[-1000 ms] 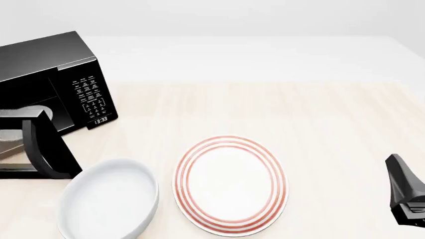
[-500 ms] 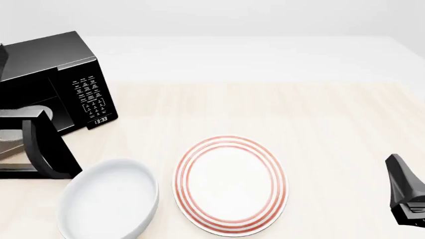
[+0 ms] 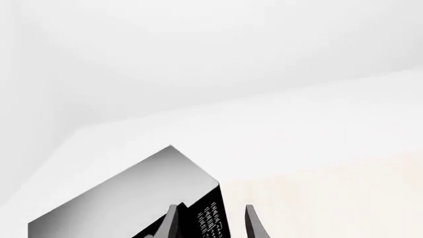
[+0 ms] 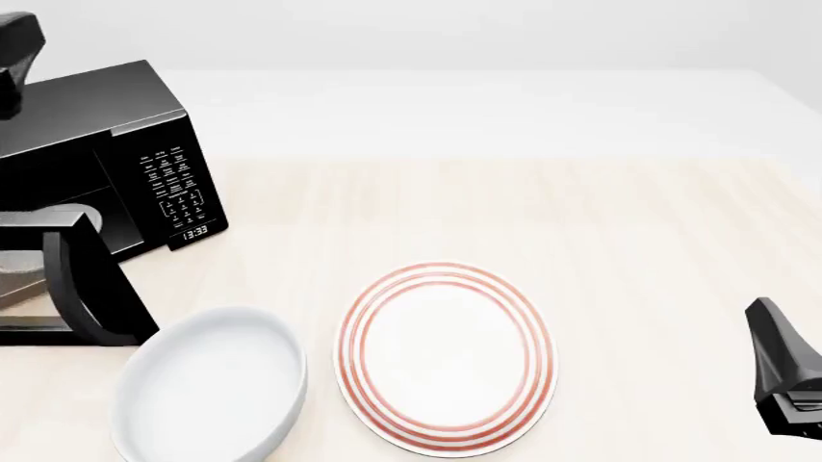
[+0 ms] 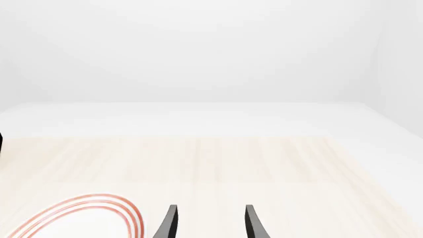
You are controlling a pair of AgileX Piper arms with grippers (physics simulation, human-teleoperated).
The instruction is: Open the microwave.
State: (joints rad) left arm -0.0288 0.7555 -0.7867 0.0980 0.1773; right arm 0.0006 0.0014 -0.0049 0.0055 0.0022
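The microwave [image 4: 96, 125] is a black box at the table's far left, with its white-marked keypad [image 4: 173, 181] and clock [image 4: 195, 232] facing me. Its door [image 4: 90, 289] stands swung out toward the near side, and the pale turntable [image 4: 64, 217] shows inside. Part of my left arm [image 4: 18, 48] hangs above the microwave's far left corner. In the left wrist view my left gripper [image 3: 211, 208] is open and empty, high over the microwave's top [image 3: 119, 198] and keypad [image 3: 210, 223]. My right gripper [image 5: 211, 208] is open and empty at the near right edge [image 4: 781, 371].
A white oval bowl [image 4: 212, 390] lies at the near left, just in front of the open door. A white plate with red rings [image 4: 446, 356] lies beside it at the near middle; its rim [image 5: 99, 208] shows in the right wrist view. Pale wooden table [image 4: 617, 231].
My left arm has come into the front view at the top left, above the microwave. The door, bowl, plate and right arm have not moved.
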